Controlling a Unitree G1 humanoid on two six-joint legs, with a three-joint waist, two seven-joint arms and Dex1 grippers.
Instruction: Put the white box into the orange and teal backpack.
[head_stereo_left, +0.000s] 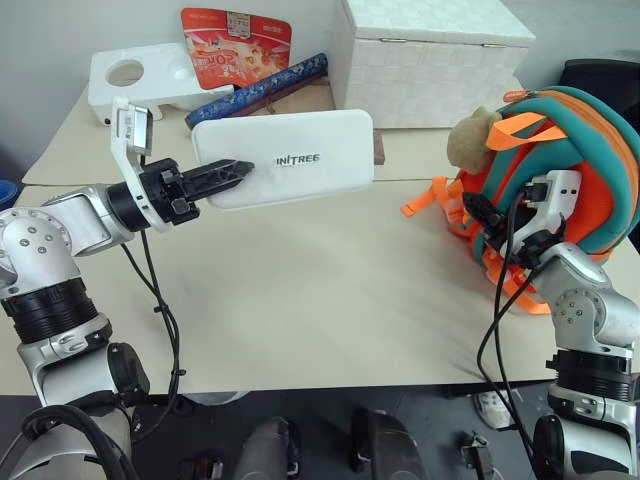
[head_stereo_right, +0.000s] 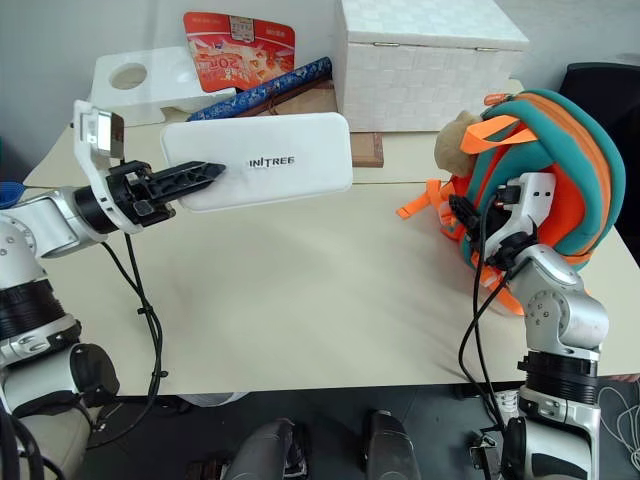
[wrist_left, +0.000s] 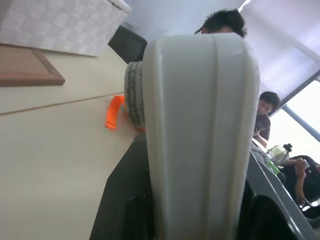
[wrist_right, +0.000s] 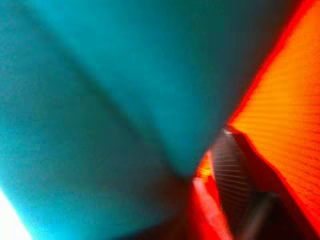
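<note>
Left claw (head_stereo_left: 232, 172): white box (head_stereo_left: 290, 155) being gripped above tabletop (head_stereo_left: 320, 300); right claw (head_stereo_left: 478, 215) being pushed into backpack (head_stereo_left: 590, 170), state untellable.

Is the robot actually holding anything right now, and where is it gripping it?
Yes. The left gripper holds the white box by its left end, lifted off the table. The right gripper is pushed into the orange and teal backpack; its grip cannot be told.

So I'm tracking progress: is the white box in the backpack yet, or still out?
Out. The left gripper holds the white box above the table, well apart from the orange and teal backpack.
</note>
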